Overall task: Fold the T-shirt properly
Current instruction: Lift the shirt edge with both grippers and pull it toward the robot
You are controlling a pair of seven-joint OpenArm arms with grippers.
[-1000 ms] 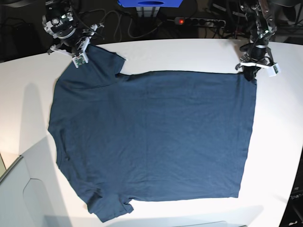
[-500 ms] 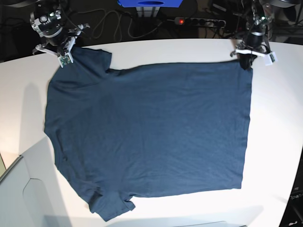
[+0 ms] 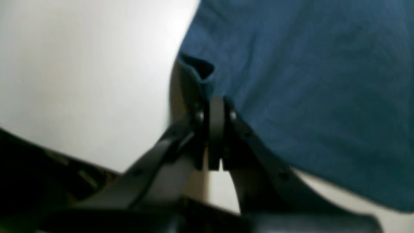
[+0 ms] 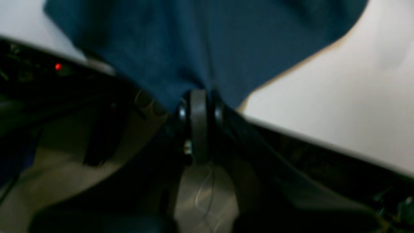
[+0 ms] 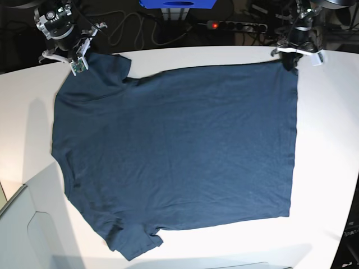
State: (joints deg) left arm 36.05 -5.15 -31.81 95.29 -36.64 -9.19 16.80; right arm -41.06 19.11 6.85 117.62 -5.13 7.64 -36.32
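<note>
The dark navy T-shirt point(image 5: 179, 151) lies spread flat on the white table point(image 5: 325, 168), neckline side to the left, hem to the right. At the far right corner of the shirt my left gripper point(image 5: 290, 61) is shut on the hem corner; the left wrist view shows its jaws pinched together with navy cloth point(image 3: 291, 81) bunched between them point(image 3: 215, 110). My right gripper point(image 5: 84, 56) is shut on the far sleeve at the table's back left edge; in the right wrist view the cloth point(image 4: 200, 42) fans out from the closed tips point(image 4: 198, 103).
Behind the table's far edge lie a power strip point(image 5: 238, 25) with a red light, cables and a blue box point(image 5: 178, 4). A pale grey panel point(image 5: 28, 235) sits at the front left corner.
Both grippers have pulled their corners of the T-shirt toward the table's far edge. The whole garment has slid that way and its far edge lies stretched straighter.
</note>
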